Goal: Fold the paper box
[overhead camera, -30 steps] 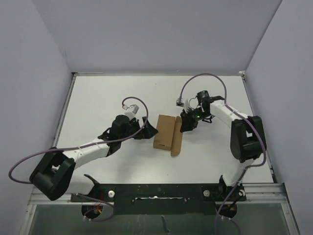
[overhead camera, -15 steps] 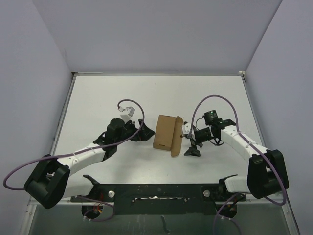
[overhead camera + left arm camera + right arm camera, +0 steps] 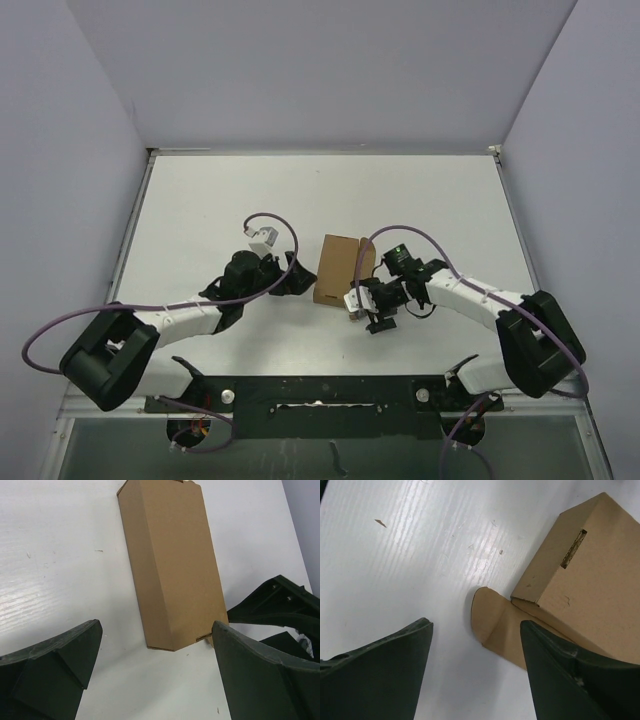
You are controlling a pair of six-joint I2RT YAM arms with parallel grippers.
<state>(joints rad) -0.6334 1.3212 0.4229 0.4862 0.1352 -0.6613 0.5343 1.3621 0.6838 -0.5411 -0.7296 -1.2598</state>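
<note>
- The white desk [image 3: 200, 200] fills the middle of the top view, with pale walls around it on three sides.
- The left arm [image 3: 180, 318] comes from the lower left of the top view and the right arm [image 3: 470, 295] from the lower right. Both reach toward the centre.
- The paper box [image 3: 337, 268] lies flat on the desk, a little below the centre of the top view and between the two arms. It is plain brown, open along its right long side, and its long axis runs up and down in the frame.
- The left pincer [image 3: 298, 280] is low over the desk, just beside the left edge of the box. In the left wrist view its jaws are spread wide, nothing is between them, and the box [image 3: 172, 565] lies in front of them.
- The right pincer [image 3: 365, 303] is at the lower right corner of the box. Its jaws are also spread and pinch nothing [image 3: 475, 624]. I cannot tell if one finger touches the cardboard.
- A flap with rounded ends [image 3: 492, 615] sticks out along the right long side of the box [image 3: 580, 580] and rests on the desk.
- A narrow slot [image 3: 572, 547] is cut in the end face of the box.
</note>
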